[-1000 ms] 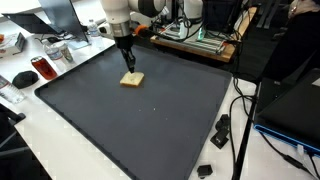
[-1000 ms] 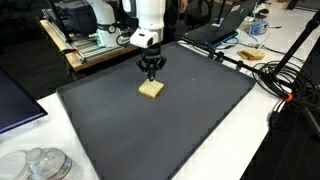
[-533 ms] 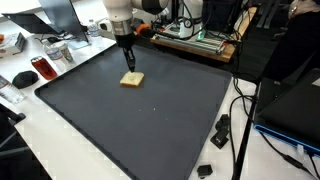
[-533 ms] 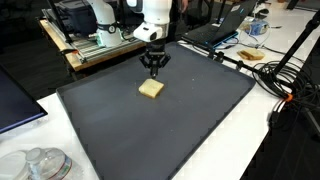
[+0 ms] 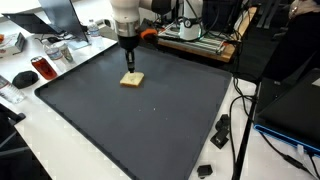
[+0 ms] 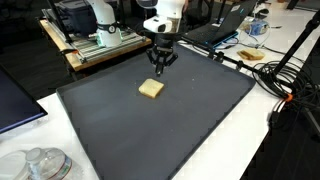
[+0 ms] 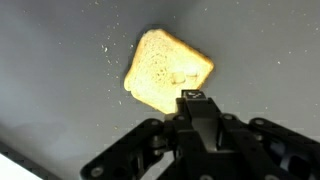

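Note:
A toast-coloured slice of bread (image 5: pixel 132 79) lies flat on the dark mat (image 5: pixel 140 130), toward its far side; it also shows in the other exterior view as the bread (image 6: pixel 151 89) on the mat (image 6: pixel 170 130). My gripper (image 5: pixel 129 63) hangs just above and behind the slice, apart from it. In the exterior view from the opposite side the gripper (image 6: pixel 160 67) is up and to the right of the slice. The wrist view looks down on the bread (image 7: pixel 165 68), with the gripper (image 7: pixel 195 98) partly open and holding nothing.
Around the mat are a red object (image 5: pixel 43 68), a black mouse (image 5: pixel 23 78), cables and black adapters (image 5: pixel 221 130), an electronics board (image 5: pixel 195 40), clear plastic containers (image 6: pixel 40 162), a laptop (image 6: pixel 14 100) and a plate of food (image 6: pixel 250 54).
The gripper has lifted a little and drifted off the bread toward the mat's far side, with the wrist turning. The slice has not moved.

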Controlling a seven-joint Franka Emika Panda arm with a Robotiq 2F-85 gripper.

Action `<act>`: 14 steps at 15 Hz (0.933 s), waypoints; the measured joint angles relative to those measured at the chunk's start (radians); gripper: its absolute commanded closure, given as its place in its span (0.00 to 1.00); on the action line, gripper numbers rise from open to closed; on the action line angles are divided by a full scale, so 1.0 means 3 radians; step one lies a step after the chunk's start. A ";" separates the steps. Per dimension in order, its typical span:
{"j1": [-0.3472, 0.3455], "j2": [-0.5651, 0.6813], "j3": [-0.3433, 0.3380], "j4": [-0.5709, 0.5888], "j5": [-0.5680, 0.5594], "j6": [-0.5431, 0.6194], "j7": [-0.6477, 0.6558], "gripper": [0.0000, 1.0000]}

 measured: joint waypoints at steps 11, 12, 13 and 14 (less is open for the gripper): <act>0.0229 0.0360 0.0013 0.0462 -0.0661 -0.0608 0.1409 0.95; 0.0268 0.0401 0.0014 0.0511 -0.0736 -0.0684 0.1526 0.95; 0.0311 0.0442 0.0017 0.0566 -0.0815 -0.0774 0.1638 0.95; 0.0353 0.0482 0.0024 0.0619 -0.0885 -0.0868 0.1737 0.95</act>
